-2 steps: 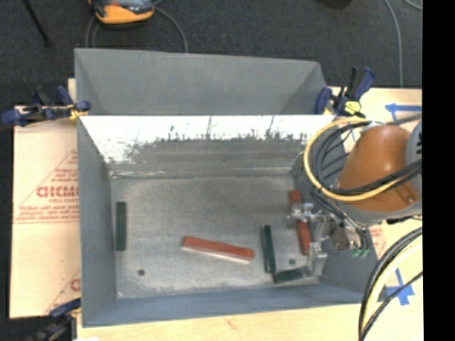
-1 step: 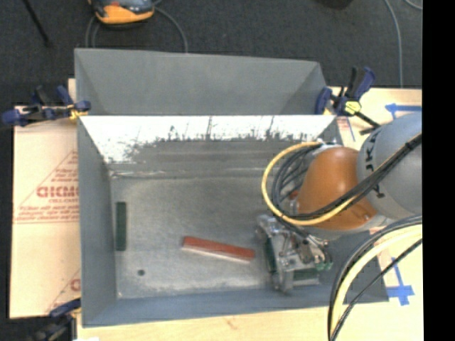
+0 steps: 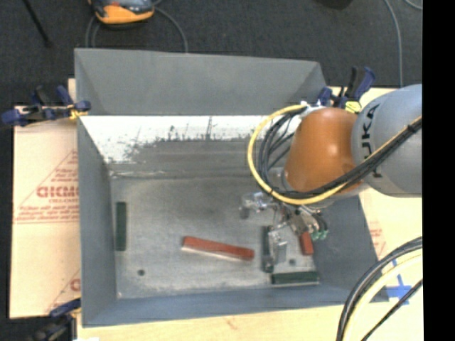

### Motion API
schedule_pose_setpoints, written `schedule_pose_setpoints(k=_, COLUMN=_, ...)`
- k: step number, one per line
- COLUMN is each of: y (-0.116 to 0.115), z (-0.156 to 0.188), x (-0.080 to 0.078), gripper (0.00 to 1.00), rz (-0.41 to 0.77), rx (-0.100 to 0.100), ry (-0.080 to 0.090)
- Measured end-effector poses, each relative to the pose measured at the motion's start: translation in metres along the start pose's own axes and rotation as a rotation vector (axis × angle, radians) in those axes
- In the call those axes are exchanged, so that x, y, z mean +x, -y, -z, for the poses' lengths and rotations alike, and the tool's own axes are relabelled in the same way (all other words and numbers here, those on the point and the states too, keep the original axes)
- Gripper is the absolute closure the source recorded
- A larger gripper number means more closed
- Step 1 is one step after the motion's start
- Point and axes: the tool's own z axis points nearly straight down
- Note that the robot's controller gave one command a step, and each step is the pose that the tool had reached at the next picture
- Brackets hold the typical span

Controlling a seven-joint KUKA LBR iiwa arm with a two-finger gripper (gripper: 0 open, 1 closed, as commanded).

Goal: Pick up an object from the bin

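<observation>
My gripper is low in the bin's front right part, under the orange wrist cover. Just in front of it, by the front wall, lies a dark green flat block. A red-brown flat bar lies to its left on the bin floor, its right end close to the gripper. A small red-brown piece shows on the gripper's right side; I cannot tell whether it lies loose in the bin. I see nothing held.
A dark green narrow bar lies lengthwise along the left wall. A small dark speck sits near the front left corner. The arm and its cables cover the bin's right side.
</observation>
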Motion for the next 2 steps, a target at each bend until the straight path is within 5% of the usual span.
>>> schedule_pose_setpoints(k=1, y=-0.077, z=-0.063, x=0.013, gripper=0.0, rz=-0.033, rx=-0.002, ry=0.003)
schedule_pose_setpoints(k=2, y=-0.085, z=-0.062, x=-0.021, gripper=1.0, rz=-0.086, rx=-0.001, ry=0.004)
